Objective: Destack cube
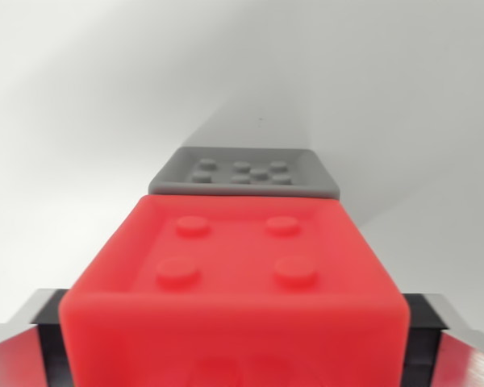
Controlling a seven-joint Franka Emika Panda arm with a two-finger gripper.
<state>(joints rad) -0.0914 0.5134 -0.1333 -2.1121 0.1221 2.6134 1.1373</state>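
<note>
A red cube (234, 282) fills the lower half of the wrist view, a side face with four raised studs turned toward the camera. It is seated between the two fingers of the tool (234, 355), whose dark pads are seen pressed against its flanks at the wrist view's left and right lower corners. The tool is therefore closed onto the red cube, with no gap visible between pad and side.

Beyond the red cube a grey cube (246, 172) is seen, smaller in the picture and so judged to lie farther from the camera. Its studded side face is fully shown except for the near edge, which is covered by the red cube's far edge. The two appear to be touching, with the red one on top of the grey one.

The task is judged to be partly done: the red cube is gripped, but it appears to be still squarely on the grey one. Lifting it off and setting it down on the table (81, 121) apart from the grey cube is what appears to be left.

Open room is plentiful. The white table is bare to the wrist view's left and right of the grey cube, and no other thing is seen. A soft shadow is cast past the grey cube. The only edge to be minded is the grey cube's near rim.
</note>
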